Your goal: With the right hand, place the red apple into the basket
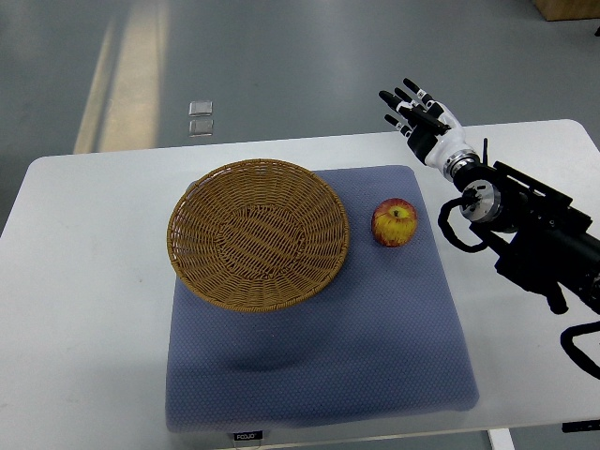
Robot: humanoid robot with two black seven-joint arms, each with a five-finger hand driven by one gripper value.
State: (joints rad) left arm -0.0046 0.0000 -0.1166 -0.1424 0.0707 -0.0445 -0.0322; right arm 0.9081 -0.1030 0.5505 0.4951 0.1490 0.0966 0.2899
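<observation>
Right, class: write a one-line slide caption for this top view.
Right hand open above the table's far edge, red apple on the blue mat beside the empty wicker basket.

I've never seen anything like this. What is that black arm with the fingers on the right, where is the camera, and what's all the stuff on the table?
You are looking at one picture, taken by a camera on the robot itself, pointing steeply down at its work table. The black jointed thing coming in from the right edge is the robot's right arm, and it ends in the right hand, which has fingers much like ours. The fingers are spread and hold nothing; the hand hangs over the table's far edge. The left arm is out of the picture.

On the white table lies a blue mat. On the mat sits a round wicker basket, which is empty, and just to its right a red apple, standing apart from the basket. Nothing is touching the apple yet, so the job of putting it in the basket has not begun.
</observation>
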